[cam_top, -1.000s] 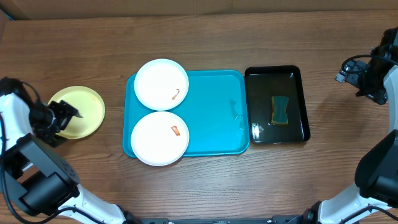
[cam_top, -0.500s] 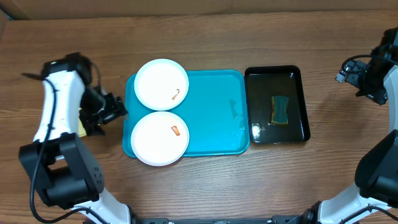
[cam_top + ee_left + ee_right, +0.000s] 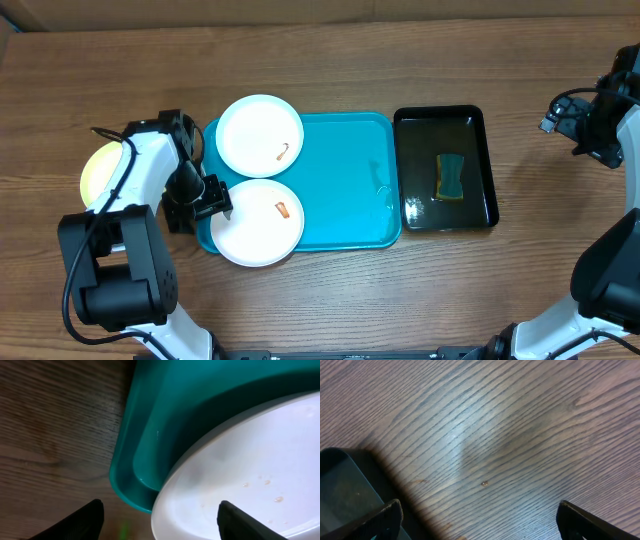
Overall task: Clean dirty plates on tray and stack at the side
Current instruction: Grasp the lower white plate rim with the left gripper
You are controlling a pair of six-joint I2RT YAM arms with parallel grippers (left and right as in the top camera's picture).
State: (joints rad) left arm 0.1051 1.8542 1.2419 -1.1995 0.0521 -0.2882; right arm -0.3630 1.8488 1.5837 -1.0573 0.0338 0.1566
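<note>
The left gripper (image 3: pixel 161 522) hangs with its jaws apart at the tray's (image 3: pixel 345 180) front-left corner, holding nothing. One finger sits over the bare wood outside the tray and the other over the near white plate (image 3: pixel 257 222). That plate lies on the tray with its edge riding up over the tray's raised rim, and it carries an orange smear (image 3: pixel 283 209). The far white plate (image 3: pixel 259 136) sits just behind it with a brown smear (image 3: pixel 286 152), and the two look nearly touching. The yellow-green plate (image 3: pixel 97 172) rests on the table to the left, partly hidden by the arm. The main risk is a bad bite: because the plate's edge and the tray's rim both lie between the fingers, closing here could pinch the tray along with the plate and drag or tip the whole tray. A shallow hold on the thin, glossy plate edge could also slip as it lifts, dropping the plate against its neighbour. The right gripper (image 3: pixel 482 520) is spread wide and empty over bare wood, well away from the sponge (image 3: pixel 450 176) in the black basin (image 3: pixel 445 112), so it is not placed to steady anything if the tray shifts.
</note>
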